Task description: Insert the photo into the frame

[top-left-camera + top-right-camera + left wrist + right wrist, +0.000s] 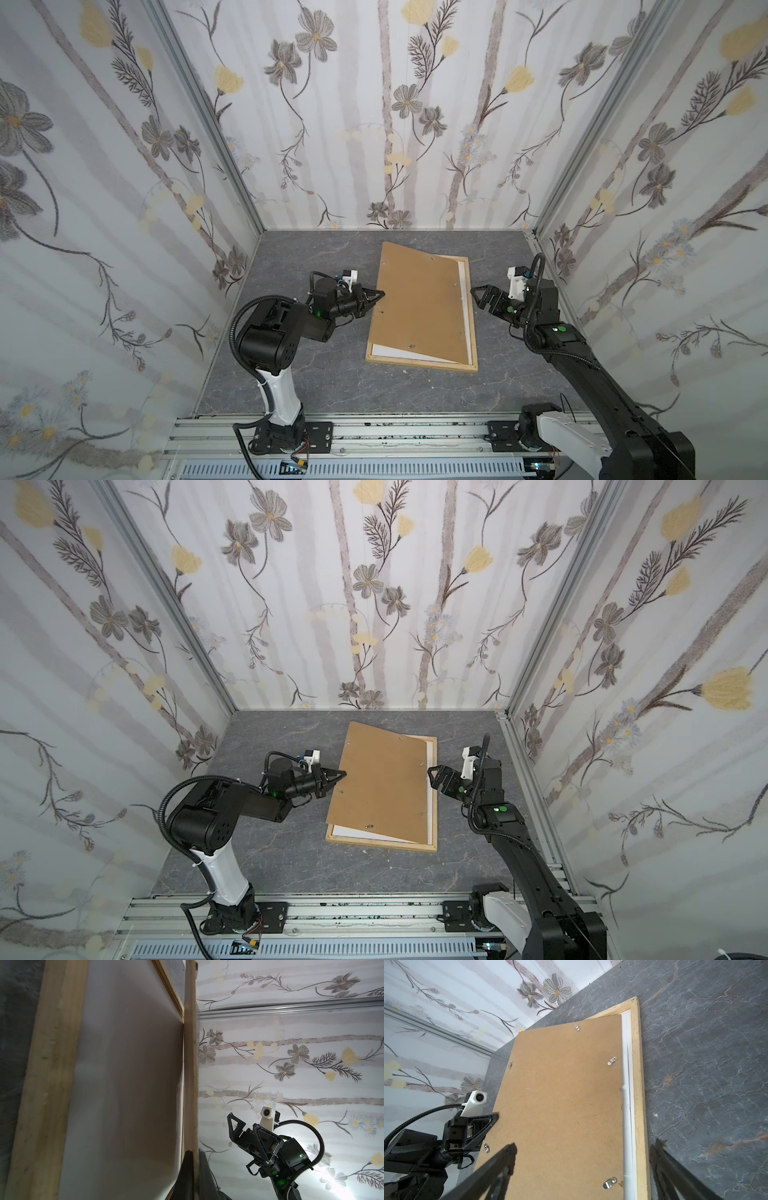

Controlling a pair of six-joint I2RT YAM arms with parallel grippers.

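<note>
The pale wooden frame point(419, 364) lay flat on the desk point(316, 382), the photo point(390, 352) inside it, white side up. The left gripper point(380, 294) clamped the tilted brown board point(419, 299); the right gripper point(473, 291) stood with jaws apart beside the frame.

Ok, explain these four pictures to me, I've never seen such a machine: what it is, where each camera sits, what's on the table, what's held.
It's a two-armed robot at a grey table. Two pictures look down from overhead; two come from a camera on each wrist. On the table lies a wooden frame with the white photo inside. The left gripper is shut on the brown backing panel, holding one edge raised. The right gripper is open beside the frame, holding nothing.
</note>
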